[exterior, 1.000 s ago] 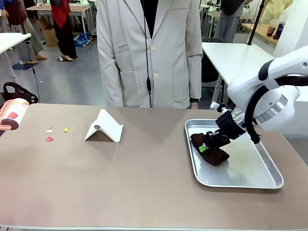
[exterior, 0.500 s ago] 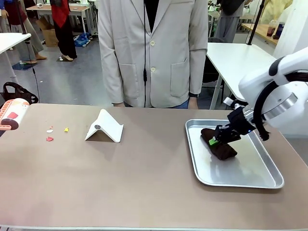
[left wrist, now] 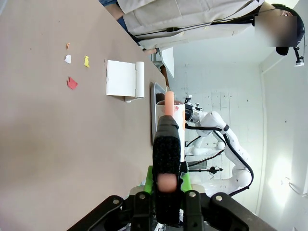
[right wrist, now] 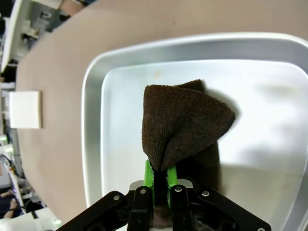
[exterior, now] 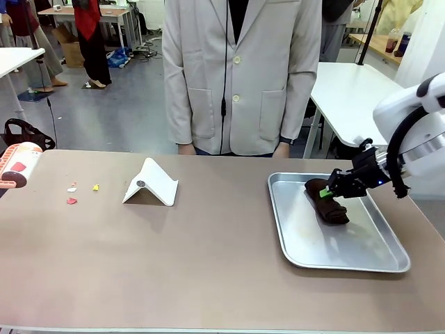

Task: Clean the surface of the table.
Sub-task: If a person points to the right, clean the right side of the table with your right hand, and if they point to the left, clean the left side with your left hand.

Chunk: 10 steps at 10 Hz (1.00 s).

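The taupe table point(exterior: 208, 257) carries four small paper scraps point(exterior: 71, 188) at its left, red, white, orange and yellow; the left wrist view shows them too point(left wrist: 72, 83). My right gripper point(exterior: 334, 189) is shut on a dark brown cloth point(exterior: 332, 207), which hangs over the metal tray point(exterior: 348, 265) at the right. From the right wrist, the cloth point(right wrist: 185, 122) rises pinched between the green pads point(right wrist: 148, 174) above the tray point(right wrist: 91, 120). My left gripper point(left wrist: 167, 180) is shut on the black grip of a roller tool point(left wrist: 166, 144) with an orange stem. The roller's head point(exterior: 17, 165) pokes in at the table's left edge.
A white folded card stand point(exterior: 150, 183) sits left of centre on the table. A person in a light jacket point(exterior: 240, 76) stands at the far edge. White-topped tables stand behind to the right point(exterior: 348, 90).
My right gripper has lifted the brown cloth and carried it toward the tray's far right side. The person has stepped to the right. The roller and scraps have not moved.
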Motion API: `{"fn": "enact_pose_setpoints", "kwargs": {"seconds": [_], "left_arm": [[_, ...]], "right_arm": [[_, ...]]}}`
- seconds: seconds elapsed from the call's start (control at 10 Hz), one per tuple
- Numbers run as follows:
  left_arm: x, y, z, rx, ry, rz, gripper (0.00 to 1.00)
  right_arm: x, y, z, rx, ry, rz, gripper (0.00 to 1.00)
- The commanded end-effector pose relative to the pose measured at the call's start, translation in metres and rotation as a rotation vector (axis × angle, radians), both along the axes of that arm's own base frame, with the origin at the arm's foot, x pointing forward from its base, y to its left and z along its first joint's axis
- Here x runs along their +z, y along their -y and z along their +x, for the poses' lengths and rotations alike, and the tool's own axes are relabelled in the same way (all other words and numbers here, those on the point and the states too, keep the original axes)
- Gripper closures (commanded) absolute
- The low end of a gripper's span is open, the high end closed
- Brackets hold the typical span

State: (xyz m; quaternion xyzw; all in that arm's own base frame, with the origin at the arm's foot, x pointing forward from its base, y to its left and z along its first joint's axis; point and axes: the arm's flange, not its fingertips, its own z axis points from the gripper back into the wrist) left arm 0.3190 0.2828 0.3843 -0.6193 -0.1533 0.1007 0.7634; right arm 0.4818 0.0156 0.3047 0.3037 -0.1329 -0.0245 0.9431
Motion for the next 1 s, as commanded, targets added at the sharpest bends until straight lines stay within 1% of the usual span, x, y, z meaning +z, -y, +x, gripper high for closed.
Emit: {"fn": "enact_pose_setpoints", "kwargs": {"seconds": [0.0,0.2,0.3,0.4,0.5,0.6,0.7,0.8,0.9], "left_arm": [[0.004,0.001,-0.002,-0.009,0.007,0.006,0.77],[0.004,0.001,-0.002,-0.009,0.007,0.006,0.77],[0.004,0.001,-0.002,-0.009,0.007,0.006,0.77],[0.004,0.001,-0.002,-0.009,0.007,0.006,0.77],[0.004,0.001,-0.002,-0.009,0.007,0.006,0.77],[0.004,0.001,-0.002,-0.009,0.007,0.006,0.77],[0.004,0.001,-0.002,-0.009,0.007,0.006,0.77],[0.004,0.001,-0.002,-0.009,0.007,0.006,0.77],[0.004,0.001,-0.002,-0.009,0.007,0.006,0.77]], "right_arm": [[0.005,0.008,0.000,-0.013,0.027,0.095,0.88],[0.008,0.012,-0.001,-0.001,0.010,0.142,0.88],[0.010,0.015,-0.002,0.012,-0.006,0.187,0.88],[0.014,0.021,-0.005,0.027,-0.026,0.265,0.88],[0.020,0.029,-0.007,0.029,-0.040,0.357,0.88],[0.029,0.040,-0.010,0.015,-0.080,0.483,0.88],[0.039,0.052,-0.015,0.010,-0.129,0.643,0.88],[0.045,0.060,-0.020,0.025,-0.175,0.761,0.88],[0.049,0.066,-0.024,0.031,-0.243,0.865,0.88]]}}
